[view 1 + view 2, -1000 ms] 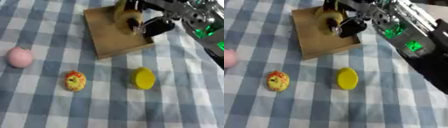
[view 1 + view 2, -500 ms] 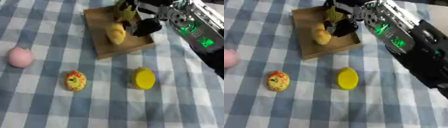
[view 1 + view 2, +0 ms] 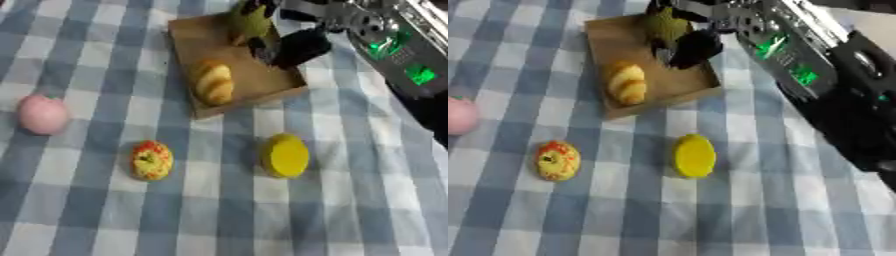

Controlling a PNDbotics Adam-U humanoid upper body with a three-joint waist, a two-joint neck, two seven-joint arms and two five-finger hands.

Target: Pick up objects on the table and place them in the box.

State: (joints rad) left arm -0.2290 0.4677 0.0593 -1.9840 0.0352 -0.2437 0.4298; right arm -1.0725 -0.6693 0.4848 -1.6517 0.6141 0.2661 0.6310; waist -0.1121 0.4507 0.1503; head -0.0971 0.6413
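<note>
The bun [image 3: 214, 83] has left the right hand [image 3: 293, 46] since a second ago — it now lies on the floor of the box [image 3: 262, 80], toward its left side, and the hand holds nothing. The hand hangs over the box's right wall with dark fingers curved downward; I cannot tell whether they are spread or closed.

Three things remain on the checked cloth [image 3: 350, 200]: a pink ball [image 3: 41, 114] at the far left, a red-and-yellow fruit [image 3: 150, 160] near the middle, and a yellow disc [image 3: 286, 155] just near of the box.

The risks from here, as I judge them — the hand sits well above the right wall, so lowering it there could catch the rim and drag the box. The ball may roll away if nudged before the fingers close. The left hand shows in neither view.
</note>
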